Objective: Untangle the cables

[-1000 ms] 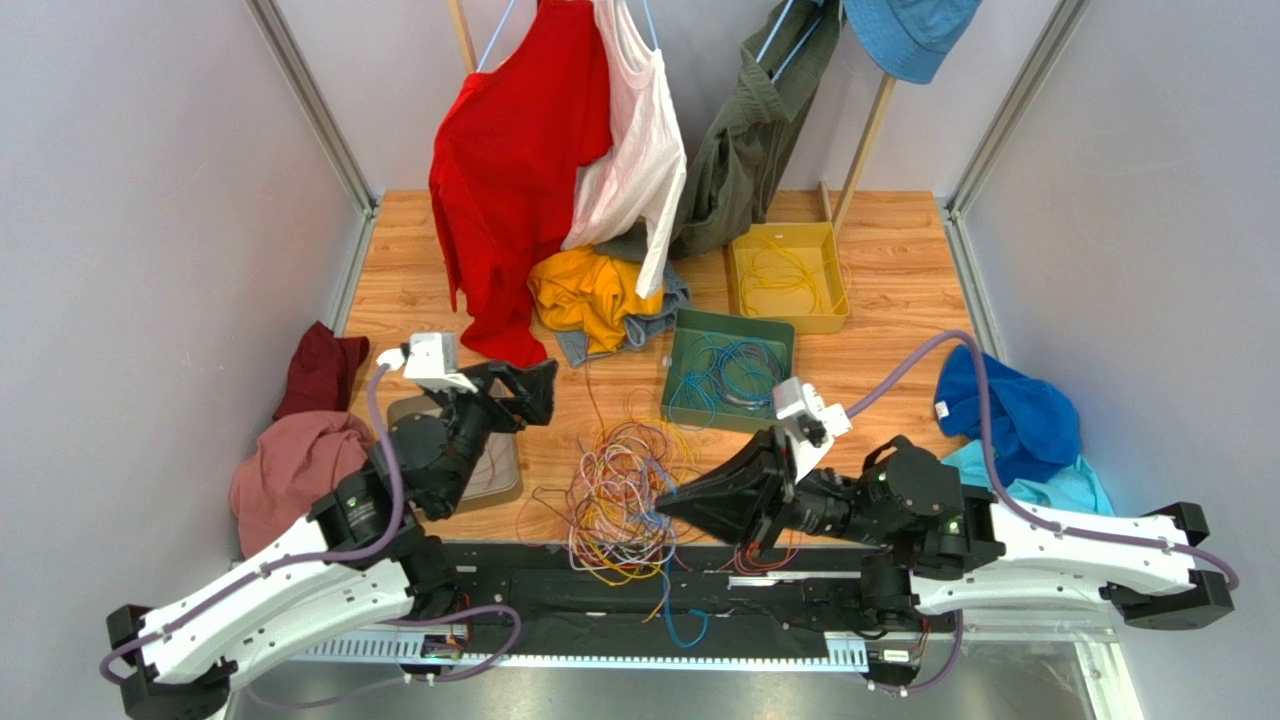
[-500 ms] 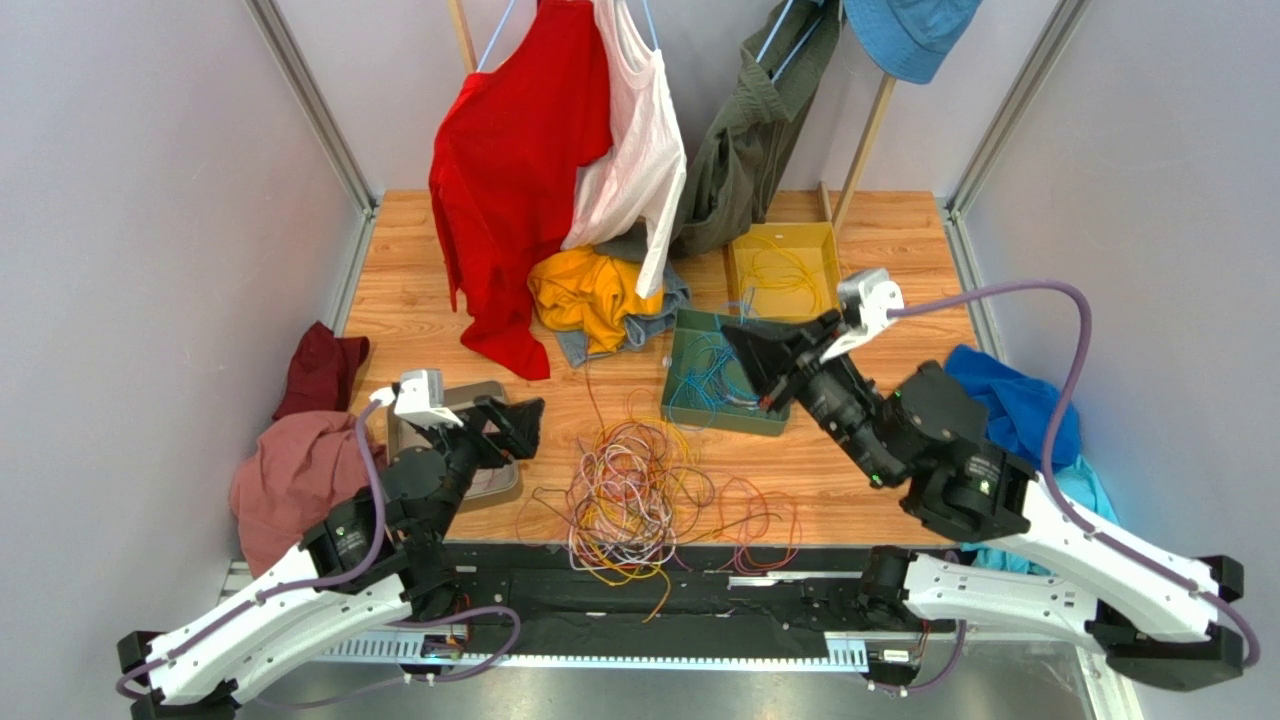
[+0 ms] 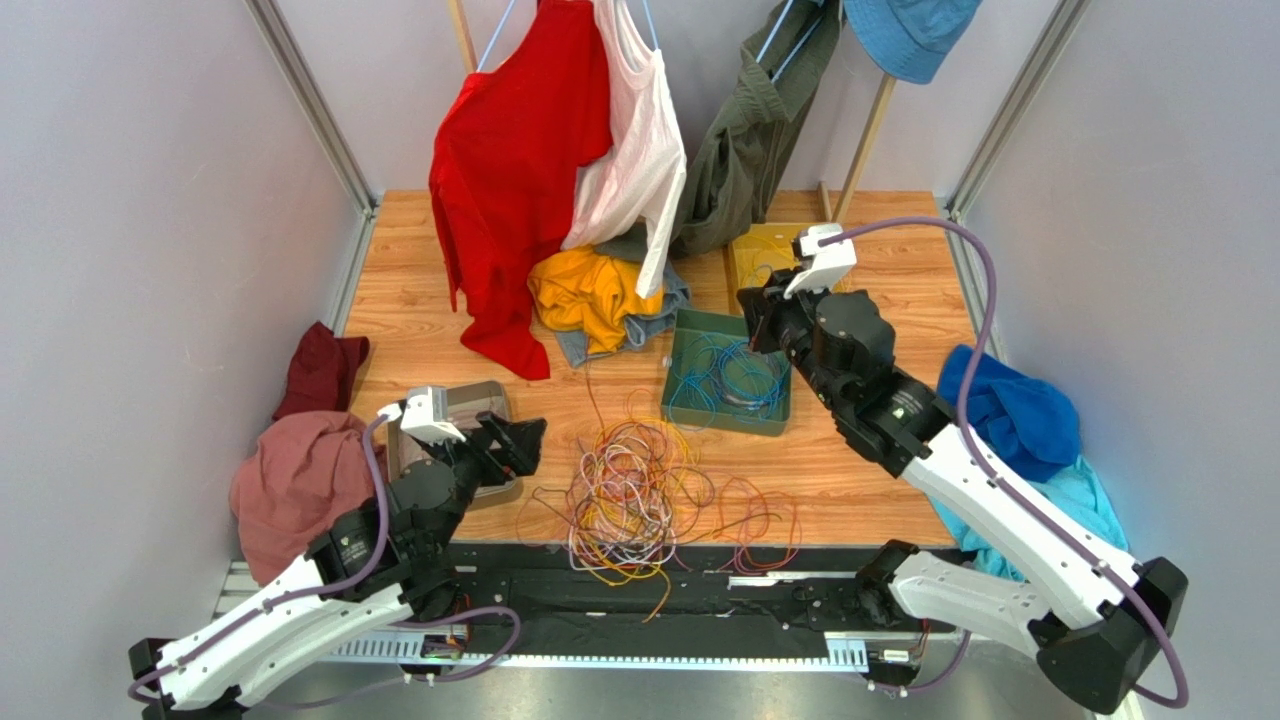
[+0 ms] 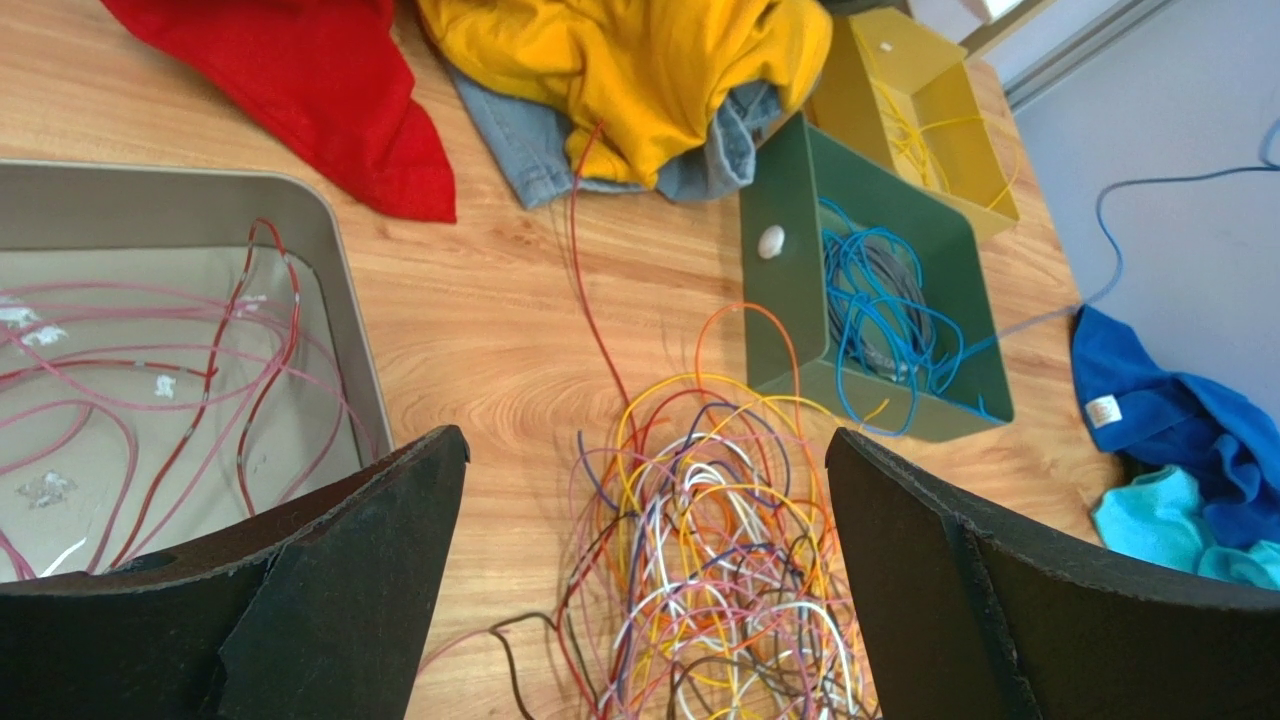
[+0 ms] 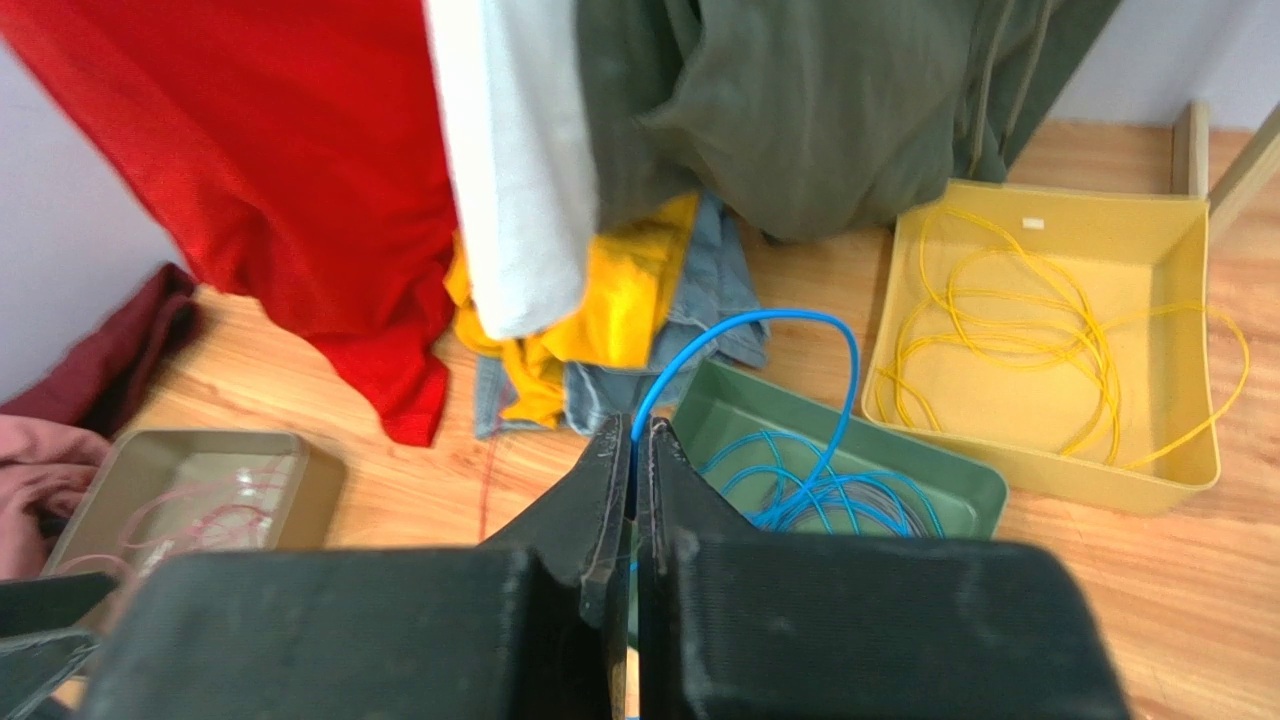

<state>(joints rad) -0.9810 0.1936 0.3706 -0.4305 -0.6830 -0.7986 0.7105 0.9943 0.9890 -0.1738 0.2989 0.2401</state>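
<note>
Two arms show in my overhead view. Toward the lower left, the left gripper [image 3: 529,440] hangs with its jaws spread wide and nothing between them, just left of the cables [image 3: 649,495]. From its wrist camera the tangle fills the lower middle, between the two matte black fingers. The heap is a loose nest of thin, glossy wires in orange, yellow, white, purple and red, looping over one another on the wood-grain table [image 3: 403,285]. One red strand runs up toward a crumpled yellow cloth [image 4: 631,68]. At the left edge of that wrist view, a shallow grey tray [image 4: 338,270] with rounded corners holds a few pink and dark red wires. Right of centre overhead, a dark green rectangular tray [image 3: 721,422] holds coiled blue wires. Over its upper right corner, the right gripper [image 3: 751,318] is clamped on a blue cable [image 5: 751,318], which arches from the fingertips down into that tray, well apart from the tangle. Farther right in its wrist view, a yellow tray [image 5: 1082,477] holds thin yellow loops.
</note>
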